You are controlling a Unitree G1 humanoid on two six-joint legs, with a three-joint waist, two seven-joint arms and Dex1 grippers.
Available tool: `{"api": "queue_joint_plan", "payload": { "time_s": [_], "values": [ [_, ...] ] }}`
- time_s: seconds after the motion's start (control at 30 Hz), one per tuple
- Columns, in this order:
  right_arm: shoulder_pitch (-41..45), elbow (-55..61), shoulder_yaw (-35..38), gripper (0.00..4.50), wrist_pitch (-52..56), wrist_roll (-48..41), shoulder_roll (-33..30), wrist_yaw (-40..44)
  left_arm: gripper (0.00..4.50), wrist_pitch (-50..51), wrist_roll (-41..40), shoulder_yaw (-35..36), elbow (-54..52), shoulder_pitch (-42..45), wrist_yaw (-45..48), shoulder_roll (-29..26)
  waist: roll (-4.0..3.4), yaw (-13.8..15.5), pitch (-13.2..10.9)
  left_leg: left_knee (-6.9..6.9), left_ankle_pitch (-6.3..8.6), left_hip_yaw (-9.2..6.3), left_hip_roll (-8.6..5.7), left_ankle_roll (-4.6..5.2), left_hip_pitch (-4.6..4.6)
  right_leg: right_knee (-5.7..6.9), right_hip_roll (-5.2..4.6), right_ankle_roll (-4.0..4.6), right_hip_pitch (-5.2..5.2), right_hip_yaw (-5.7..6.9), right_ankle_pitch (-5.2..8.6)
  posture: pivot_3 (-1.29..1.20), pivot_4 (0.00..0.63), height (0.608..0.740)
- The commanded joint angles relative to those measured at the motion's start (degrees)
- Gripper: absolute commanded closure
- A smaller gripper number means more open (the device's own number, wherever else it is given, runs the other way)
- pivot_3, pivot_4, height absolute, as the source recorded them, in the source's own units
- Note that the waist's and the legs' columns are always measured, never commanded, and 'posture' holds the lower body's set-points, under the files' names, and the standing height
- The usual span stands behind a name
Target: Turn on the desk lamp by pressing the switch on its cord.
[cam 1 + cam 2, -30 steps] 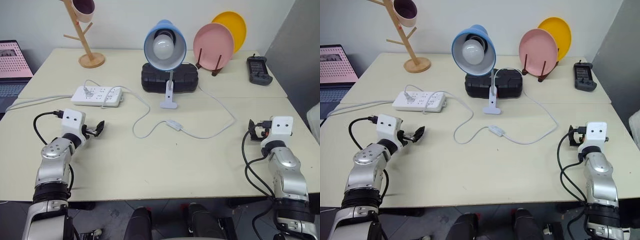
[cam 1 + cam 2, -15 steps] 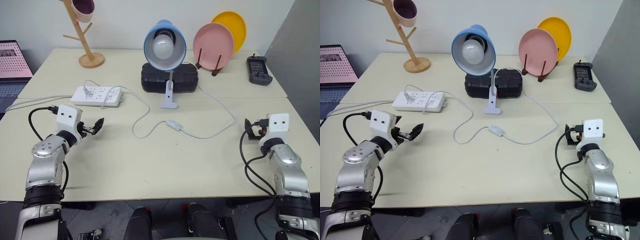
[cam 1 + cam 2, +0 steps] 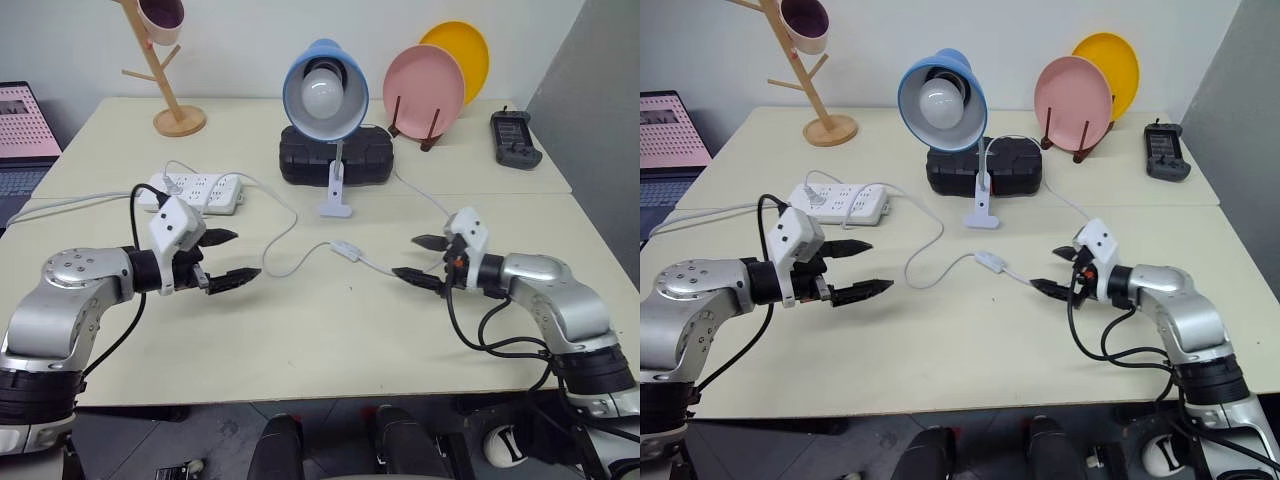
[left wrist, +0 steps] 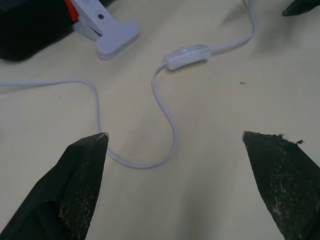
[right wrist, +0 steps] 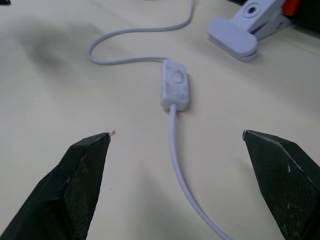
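We are looking down over a pale desk (image 3: 300, 340) where the desk lamp (image 3: 326, 95) is standing near the middle, its light-blue shade facing us and its white clip base resting just in front of a black case (image 3: 335, 160). The cord (image 3: 285, 255) is looping across the desk, and the switch (image 3: 346, 250) is lying flat on it, in front of the clip base and between our 2 arms.

The left gripper (image 3: 232, 256) is hanging just above the desk to the left of the switch, pointing toward it, its 2 black fingers spread wide and holding nothing. The right gripper (image 3: 420, 260) is reaching in from the other side, also spread wide and empty, its fingertips near the cord just right of the switch but apart from it. In the right wrist view the switch (image 5: 174, 88) is sitting between the 2 fingers, further out.

As for containers, a pink cup (image 3: 162, 18) is hanging on a wooden stand (image 3: 170, 95) at the far left; we cannot tell whether anything is inside. A pink plate (image 3: 425, 90) and a yellow plate (image 3: 462, 48) are standing upright in a rack. A white power strip (image 3: 198, 190) is lying at the left with 1 plug in it.
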State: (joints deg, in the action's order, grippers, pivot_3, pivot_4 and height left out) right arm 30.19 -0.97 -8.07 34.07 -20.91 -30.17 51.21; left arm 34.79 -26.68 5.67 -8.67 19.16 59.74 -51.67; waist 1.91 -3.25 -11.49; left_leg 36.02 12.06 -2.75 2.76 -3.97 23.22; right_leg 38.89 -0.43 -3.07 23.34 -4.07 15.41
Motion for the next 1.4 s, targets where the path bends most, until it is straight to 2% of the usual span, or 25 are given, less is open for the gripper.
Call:
{"api": "queue_joint_plan", "payload": {
  "time_s": [0.03,0.37,0.5,0.7,0.73,0.83,0.93,1.13,1.3,1.4],
  "values": [
    [5.50,-6.48,-1.32,0.05,1.07,0.59,5.19,-1.29,0.00,0.65,-1.26,-0.43,-4.07,2.16,1.13,-0.73,0.00,-0.04,0.00,0.00,0.00,-0.01,0.01,0.00,0.00,0.00,0.01,0.00,0.00,0.00,0.00,0.00,0.150,0.740],
    [15.52,-28.15,-5.07,0.05,-5.64,8.66,13.75,-3.10,0.00,-0.74,0.11,-0.65,-3.84,1.89,0.61,-0.10,-0.03,-0.05,-0.02,-0.05,0.01,-0.02,0.01,0.00,0.25,0.02,0.01,0.06,0.28,0.03,0.00,0.00,0.150,0.740],
    [16.99,-29.36,-4.39,0.05,-2.77,7.50,16.45,-1.32,0.00,-1.94,1.00,-0.77,-3.86,1.19,0.31,-0.06,-0.02,-0.19,-0.02,-0.04,0.00,-0.02,0.02,0.00,0.22,0.07,0.02,0.05,0.29,0.02,0.00,0.00,0.150,0.740],
    [16.76,-28.77,-4.77,0.05,0.65,7.88,16.59,0.49,0.00,-2.74,1.35,-0.30,-4.01,0.46,0.00,0.02,-0.03,-0.20,-0.02,-0.03,0.00,-0.04,0.03,0.00,0.21,0.10,0.04,0.05,0.28,0.02,0.00,0.00,0.150,0.740],
    [16.57,-28.56,-4.67,0.41,1.20,7.88,16.39,0.63,0.00,-2.95,1.45,-0.19,-3.87,0.34,-0.09,0.02,-0.03,-0.20,-0.02,-0.03,0.00,-0.05,0.03,0.00,0.21,0.10,0.04,0.05,0.28,0.03,0.00,0.00,0.150,0.740],
    [15.92,-27.87,-4.52,0.98,2.04,8.14,15.65,0.98,0.00,-3.27,1.54,-0.05,-3.65,0.14,-0.32,0.00,-0.03,-0.18,-0.02,-0.05,0.01,-0.05,0.03,0.00,0.21,0.09,0.04,0.05,0.28,0.03,0.01,0.00,0.150,0.740],
    [15.45,-27.30,-4.36,1.87,2.25,8.30,15.13,1.15,0.00,-3.64,1.56,-0.17,-3.46,0.06,-0.47,0.03,-0.03,-0.14,-0.02,-0.05,0.01,-0.04,0.03,0.00,0.21,0.08,0.04,0.05,0.28,0.03,0.01,0.00,0.150,0.740],
    [14.38,-26.59,-3.17,3.37,3.10,7.94,14.27,0.45,0.00,-4.94,2.34,-0.86,-2.19,0.92,-0.68,0.62,-0.03,-0.13,-0.02,-0.05,0.01,-0.04,0.03,0.00,0.21,0.08,0.04,0.05,0.28,0.03,0.01,0.00,0.150,0.740],
    [13.22,-23.52,-2.21,3.45,-0.07,8.26,14.27,-0.19,0.00,-3.82,1.33,-0.71,-1.64,1.57,-1.11,1.99,-0.03,-0.10,-0.02,-0.04,0.01,-0.04,0.02,0.00,0.22,0.08,0.03,0.05,0.27,0.03,0.01,0.00,0.150,0.740],
    [10.79,-17.66,-4.93,3.45,-10.73,13.54,12.09,-1.67,0.00,5.69,-6.85,3.04,-3.59,1.69,-4.03,5.40,-0.03,0.01,-0.02,-0.04,0.01,-0.05,0.01,0.00,0.23,0.07,0.02,0.04,0.27,0.04,0.01,0.00,0.150,0.740]
  ]
}}
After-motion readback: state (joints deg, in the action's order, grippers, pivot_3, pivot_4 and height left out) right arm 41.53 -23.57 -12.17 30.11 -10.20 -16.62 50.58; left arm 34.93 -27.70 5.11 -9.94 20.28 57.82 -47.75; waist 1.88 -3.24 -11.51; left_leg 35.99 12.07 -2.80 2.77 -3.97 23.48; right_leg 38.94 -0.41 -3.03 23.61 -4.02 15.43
